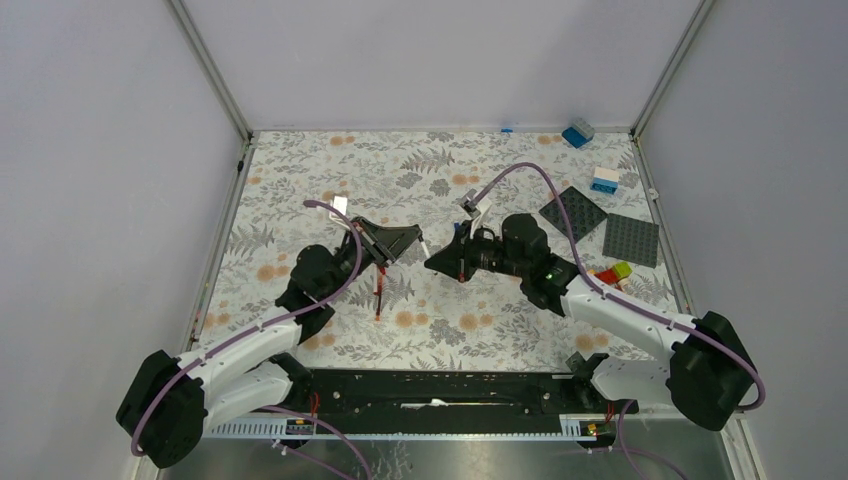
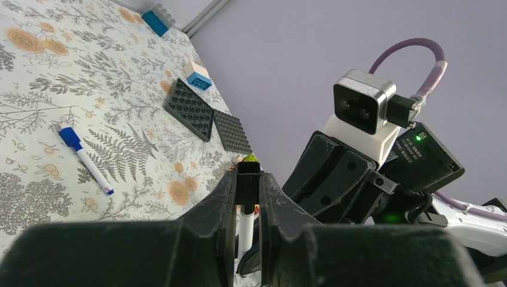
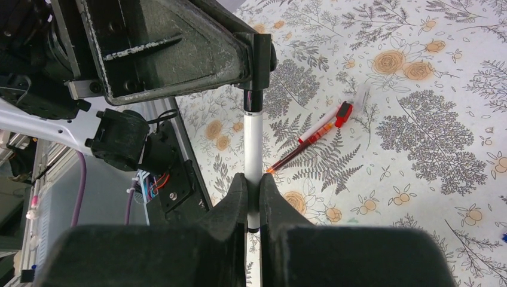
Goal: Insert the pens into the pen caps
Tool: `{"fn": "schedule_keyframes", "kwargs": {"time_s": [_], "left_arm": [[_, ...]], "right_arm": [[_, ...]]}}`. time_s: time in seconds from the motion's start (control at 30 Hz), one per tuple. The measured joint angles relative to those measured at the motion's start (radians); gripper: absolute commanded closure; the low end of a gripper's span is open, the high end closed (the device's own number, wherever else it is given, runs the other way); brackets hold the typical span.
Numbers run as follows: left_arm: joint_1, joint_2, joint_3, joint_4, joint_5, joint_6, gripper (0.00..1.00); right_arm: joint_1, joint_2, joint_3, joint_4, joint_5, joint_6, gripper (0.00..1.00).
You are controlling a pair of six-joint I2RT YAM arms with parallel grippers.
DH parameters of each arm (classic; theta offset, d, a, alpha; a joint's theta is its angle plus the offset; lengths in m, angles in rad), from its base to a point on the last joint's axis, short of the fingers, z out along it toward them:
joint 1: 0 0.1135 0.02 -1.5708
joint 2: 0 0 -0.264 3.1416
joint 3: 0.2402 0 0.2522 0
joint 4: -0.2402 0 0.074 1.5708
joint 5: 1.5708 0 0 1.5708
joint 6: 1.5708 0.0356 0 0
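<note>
Pinching pen (image 3: 252, 143) and cap (image 2: 248, 178); label (image 2: 411, 154) illegible

Overhead view onto the table (image 1: 420, 160); two close, opposed wrist views, white pen (image 3: 252, 143) in both

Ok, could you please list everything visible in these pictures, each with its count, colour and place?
white pen: 1, white barrel, in the right pincer, tip at the black pen cap
black pen cap: 1, black, in the left pincer
red pens: seemingly 2, red, lying on the table
blue-capped pen: 1, white and blue, on the table
baseplates: 2, dark grey, table's right side
blue brick: 1, blue, far right corner
white-topped brick: 1, white on blue, beside the baseplates
small bricks: red and green, near the baseplates
table: 1, floral cover
left pincer: 1, black, shut on the cap
right pincer: 1, black, shut on the pen
</note>
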Motion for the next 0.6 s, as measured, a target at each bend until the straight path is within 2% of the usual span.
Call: {"fn": "schedule_keyframes", "kwargs": {"time_s": [0.4, 0.6], "left_arm": [[0.004, 0.008, -0.009, -0.001, -0.043, -0.013, 1.00], [0.004, 0.056, -0.006, -0.012, -0.117, -0.042, 1.00]], "right_arm": [[0.005, 0.046, 0.087, -0.123, 0.030, -0.049, 1.00], [0.015, 0.127, 0.202, -0.270, 0.110, -0.098, 1.00]]}}
